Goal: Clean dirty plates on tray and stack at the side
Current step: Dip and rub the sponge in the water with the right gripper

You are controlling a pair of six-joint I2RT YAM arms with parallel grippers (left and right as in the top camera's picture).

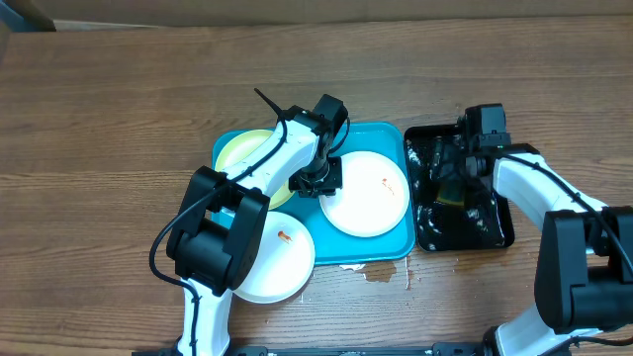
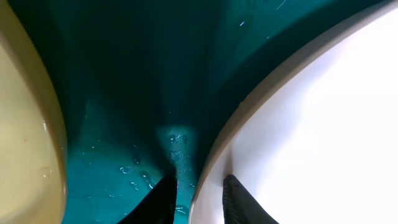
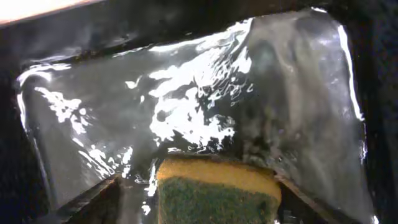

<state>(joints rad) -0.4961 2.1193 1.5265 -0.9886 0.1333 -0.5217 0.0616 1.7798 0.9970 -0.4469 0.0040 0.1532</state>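
My left gripper [image 2: 198, 180] sits low over the turquoise tray [image 1: 394, 138], its jaws only a little apart. One finger is on the wet tray floor and the other over the white plate [image 1: 368, 198], with that plate's rim running up between them. I cannot tell whether I am pinching the rim or merely straddling it. This plate lies flat in the right half of the tray with a small orange smear near its far side. To my left the yellow-green plate [image 1: 242, 150] fills the far left corner, leaving only a narrow wedge of bare turquoise between the two rims. The second white plate [image 1: 280, 262], also smeared orange, overhangs the tray's near left corner onto the table [image 1: 119, 148]. The wood is wide open to the left, and a small puddle [image 1: 381, 273] lies just off the tray's near edge. My right gripper [image 3: 199, 179] hangs inside the black tray [image 1: 497, 235], which is beside the turquoise one and holds shining water. Its jaws stand wide with the yellow-and-green sponge [image 3: 217, 193] between them; I cannot tell if they press it.
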